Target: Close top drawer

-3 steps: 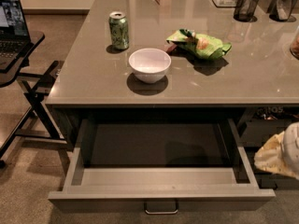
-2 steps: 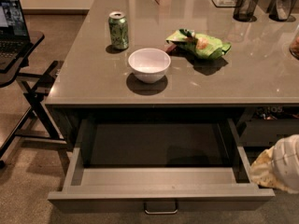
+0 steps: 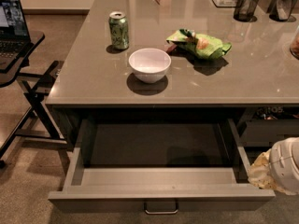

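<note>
The top drawer stands pulled far out from under the grey counter. Its dark flat front faces me at the bottom of the view, with a small silver loop handle at centre. The lighter grey inner box looks empty. My gripper shows at the right edge as a white rounded wrist with a yellowish tip. It sits just outside the drawer's right wall, near the front right corner, and I cannot tell whether it touches the drawer.
On the counter are a white bowl, a green can, a green snack bag and a black mesh cup. A laptop on a black folding stand is at the left. A narrower compartment lies right of the drawer.
My gripper has moved slightly down and to the left, closer to the drawer's front right corner. The drawer has not moved.
</note>
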